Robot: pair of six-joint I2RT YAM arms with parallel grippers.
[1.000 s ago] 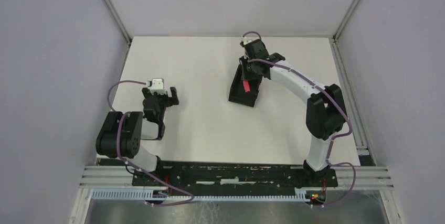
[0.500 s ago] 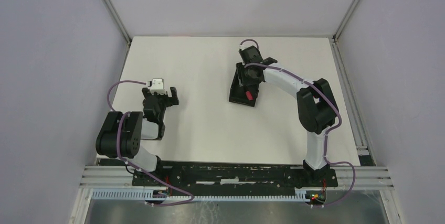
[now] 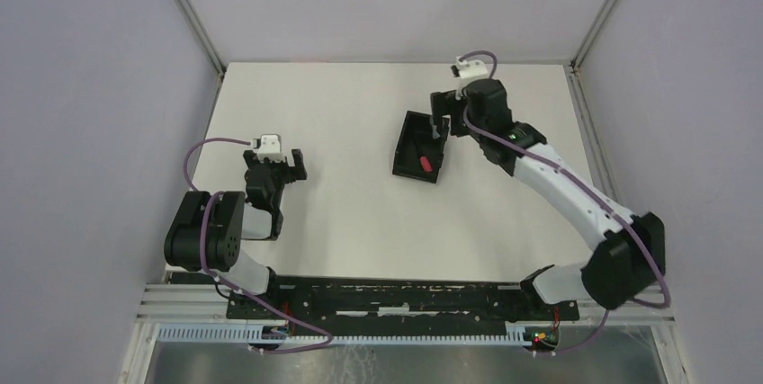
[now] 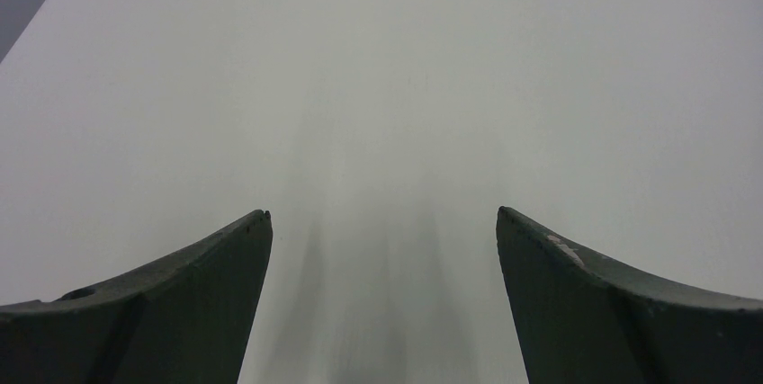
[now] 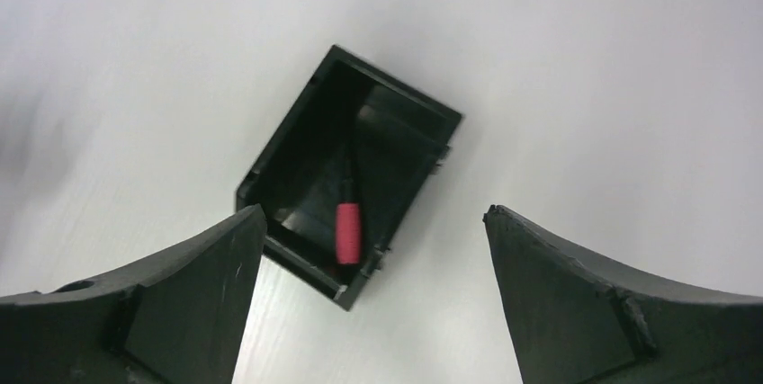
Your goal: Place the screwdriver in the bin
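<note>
The black bin (image 3: 407,145) sits right of the table's middle, and the red-handled screwdriver (image 3: 422,164) lies inside it near its front end. In the right wrist view the screwdriver (image 5: 347,231) rests in the bin (image 5: 290,168) with its dark shaft pointing away. My right gripper (image 3: 441,114) hovers over the bin's far right corner, open, with nothing between its fingers (image 5: 576,285); the right gripper (image 5: 373,213) looks down on the bin from above. My left gripper (image 3: 274,159) stays open over bare table at the left, also empty in the left wrist view (image 4: 382,215).
The white tabletop (image 3: 342,213) is enclosed by grey walls and metal corner posts (image 3: 189,15). A metal rail (image 3: 405,299) with both arm bases runs along the near edge.
My right gripper opened and let go of the screwdriver, which now lies in the bin. The right arm rose and swung back to the right. The left arm stayed still.
</note>
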